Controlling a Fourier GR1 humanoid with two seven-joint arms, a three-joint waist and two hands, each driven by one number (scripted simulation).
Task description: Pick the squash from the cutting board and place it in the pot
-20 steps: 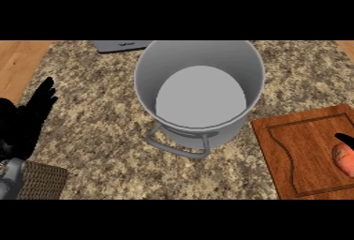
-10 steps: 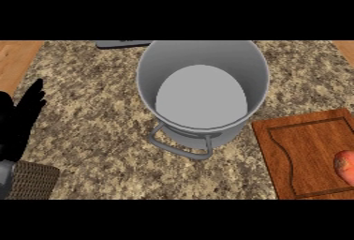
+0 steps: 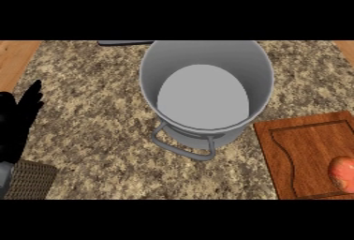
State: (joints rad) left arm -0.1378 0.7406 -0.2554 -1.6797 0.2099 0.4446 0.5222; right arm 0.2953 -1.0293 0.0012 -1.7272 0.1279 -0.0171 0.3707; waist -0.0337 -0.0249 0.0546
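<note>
A tall grey pot (image 3: 207, 89) stands in the middle of the speckled counter, empty inside, with a loop handle (image 3: 181, 143) on its near side. To its right lies a wooden cutting board (image 3: 311, 150), cut off by the right edge. An orange-red squash (image 3: 343, 172) rests on the board at the far right, only partly in view. My left hand (image 3: 17, 124) shows at the left edge, fingers straight and pointing up, apart from the pot. My right hand does not show.
A woven dark basket corner (image 3: 31, 180) sits at the lower left beside my left forearm. A dark flat object (image 3: 124, 43) lies at the counter's far edge behind the pot. Wooden surface strips (image 3: 14, 56) border the counter at left and right.
The view has shifted, so the pot and board sit slightly further right. My left hand has slid toward the left edge. The squash shows slightly more at the right edge.
</note>
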